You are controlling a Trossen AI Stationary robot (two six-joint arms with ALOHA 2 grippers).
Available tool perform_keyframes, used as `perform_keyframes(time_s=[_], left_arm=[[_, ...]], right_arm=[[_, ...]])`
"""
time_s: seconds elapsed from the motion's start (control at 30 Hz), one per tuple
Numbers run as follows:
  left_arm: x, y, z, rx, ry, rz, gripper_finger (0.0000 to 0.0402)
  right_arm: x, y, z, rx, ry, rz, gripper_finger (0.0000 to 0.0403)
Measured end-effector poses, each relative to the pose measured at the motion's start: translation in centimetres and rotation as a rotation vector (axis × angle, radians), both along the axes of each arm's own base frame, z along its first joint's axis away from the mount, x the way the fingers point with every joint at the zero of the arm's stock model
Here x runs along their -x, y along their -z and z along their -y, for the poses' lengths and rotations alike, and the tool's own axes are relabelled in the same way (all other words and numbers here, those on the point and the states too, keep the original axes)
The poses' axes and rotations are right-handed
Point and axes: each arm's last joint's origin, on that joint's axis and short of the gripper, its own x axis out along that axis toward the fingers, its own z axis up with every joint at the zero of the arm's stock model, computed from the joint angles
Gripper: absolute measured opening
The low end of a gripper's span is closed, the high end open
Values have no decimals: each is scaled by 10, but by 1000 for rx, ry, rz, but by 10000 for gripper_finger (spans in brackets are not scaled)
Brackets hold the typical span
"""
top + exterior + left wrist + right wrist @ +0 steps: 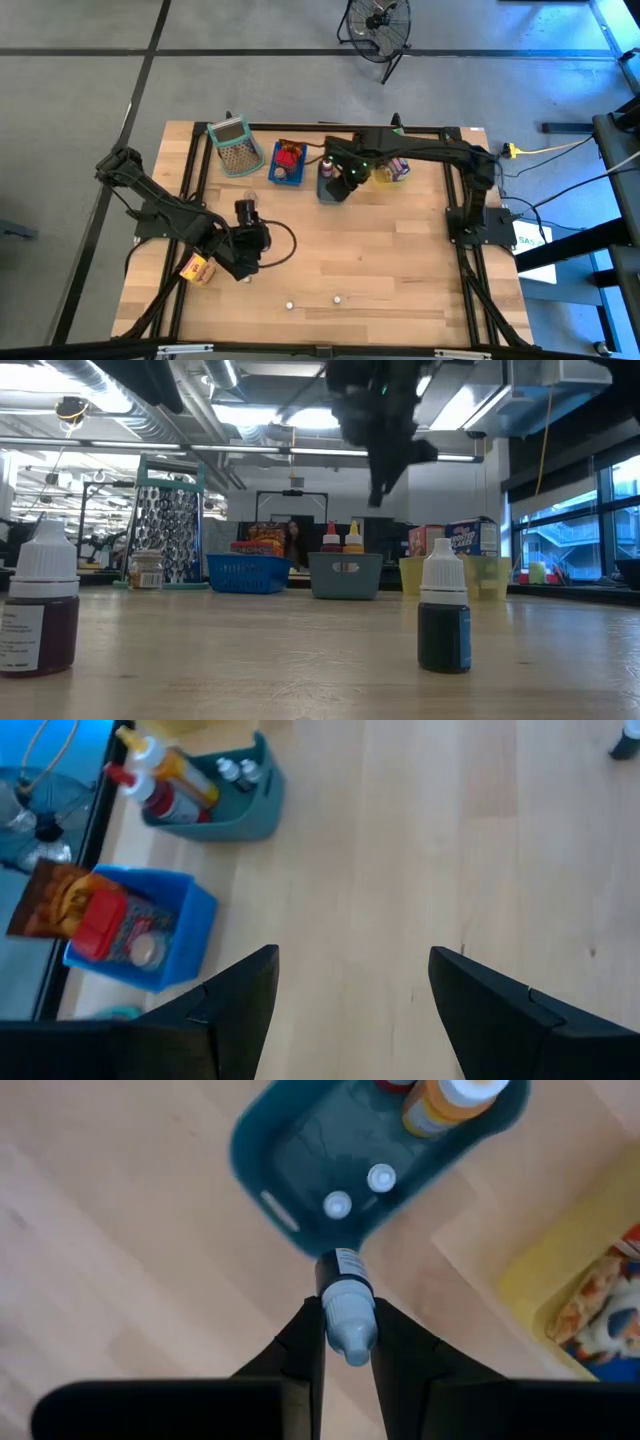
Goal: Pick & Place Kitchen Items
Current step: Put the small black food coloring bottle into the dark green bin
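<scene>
1. Two small white-capped dropper bottles stand nearest in the low view, one at the near left edge [40,610] and one right of centre [444,615], both upright on the counter [300,660] and well apart.
2. Behind them in that view sit the box grater [170,520], a small jar [146,570], the blue tray [247,572], the grey tray [345,574] with two sauce bottles [341,538] poking up, and the yellow tray [470,575] with cartons [470,536] in it. One of my arms hangs dark above the grey tray.
3. From the high view, my right claw [345,180] reaches over the grey tray [330,190] at the back of the counter [380,260]; the blue tray [287,163] lies just to its left and the grater [233,147] further left.
4. My left claw [245,212] waits over the counter's left half, with a yellow-orange carton [198,268] near that arm and two white caps [313,301] near the front edge.
5. My left wrist view shows my left claw [350,990] spread with nothing between the fingers, over bare wood.
6. My right wrist view shows my right claw [348,1342] pinching a dark dropper bottle [345,1305] above the near rim of the grey tray [290,1140], where two more capped bottles [358,1190] already lie.
</scene>
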Motion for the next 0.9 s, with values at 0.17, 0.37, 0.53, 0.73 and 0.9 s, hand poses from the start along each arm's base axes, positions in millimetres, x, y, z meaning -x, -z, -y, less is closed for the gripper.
perform_keyframes(time_s=[0.17, 0.37, 0.53, 0.73, 0.9], left_arm=[[13, -12, -8, 37, -35, 33, 254], [20, -21, -13, 65, -41, 67, 254], [21, -21, -13, 58, -39, 57, 254], [21, -21, -13, 57, -38, 56, 254], [24, -21, -15, 65, -32, 33, 254]], right_arm=[[-7, 24, 31, -35, 47, -40, 60], [-13, 37, 48, -33, 97, -21, 60], [-14, 37, 51, -40, 169, -3, 60], [-19, 41, 55, -46, 225, 28, 60], [-25, 52, 57, -80, 227, 20, 60]])
